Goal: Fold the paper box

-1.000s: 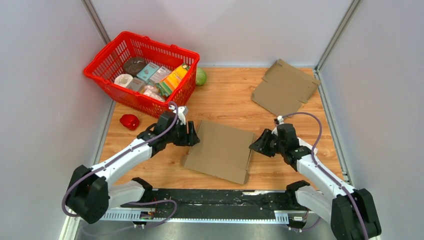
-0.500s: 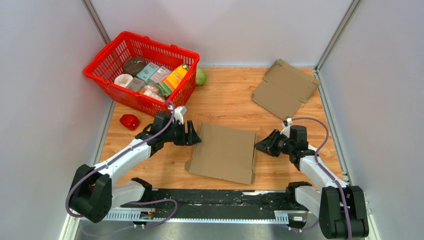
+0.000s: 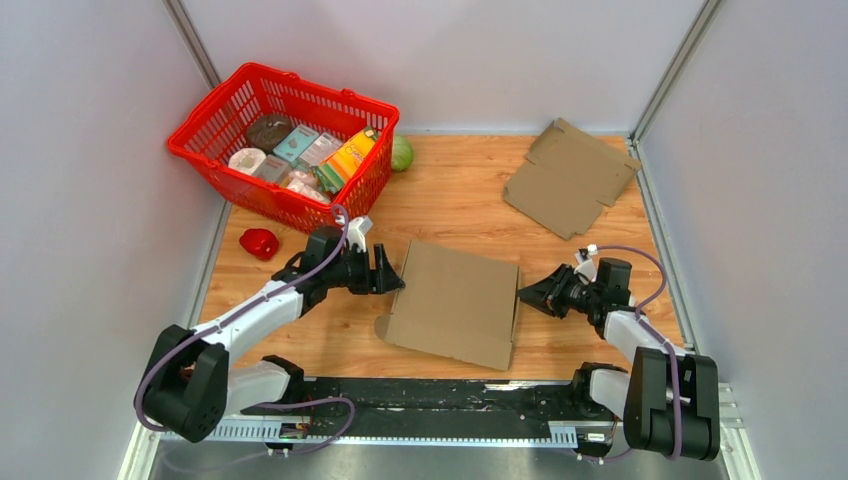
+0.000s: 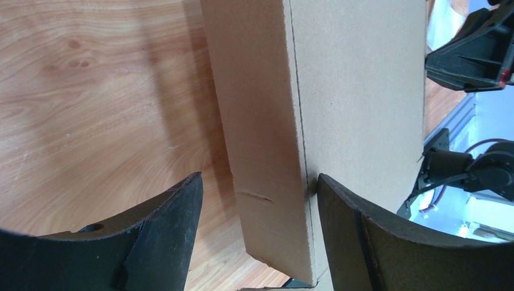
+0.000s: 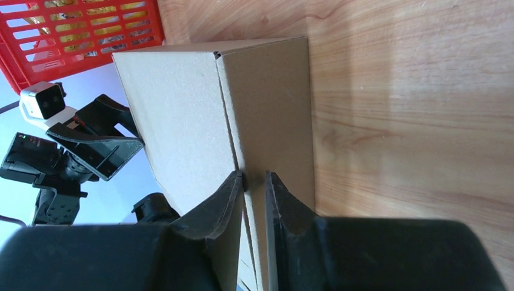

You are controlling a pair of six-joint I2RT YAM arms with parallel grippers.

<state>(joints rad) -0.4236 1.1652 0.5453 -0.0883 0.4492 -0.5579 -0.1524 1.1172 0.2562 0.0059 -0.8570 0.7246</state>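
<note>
The paper box (image 3: 455, 300) lies as a flat brown cardboard slab in the middle of the wooden table. My left gripper (image 3: 393, 277) is at its left edge. In the left wrist view the left gripper (image 4: 259, 177) stands open, with the box's folded side flap (image 4: 267, 133) between the fingers and a gap on the left. My right gripper (image 3: 525, 293) is at the box's right edge. In the right wrist view the right gripper (image 5: 254, 174) is pinched on the fold where the top panel (image 5: 182, 109) meets the side wall (image 5: 273, 103).
A red basket (image 3: 320, 92) full of groceries stands at the back left, with a round green vegetable (image 3: 402, 153) beside it. A small red item (image 3: 259, 242) lies near the left wall. A second flat cardboard sheet (image 3: 570, 175) lies at the back right. Grey walls close both sides.
The box has slid to the right. The right gripper drew back rightward and narrowed onto the box's edge. The left gripper opened wider and stayed by the box.
</note>
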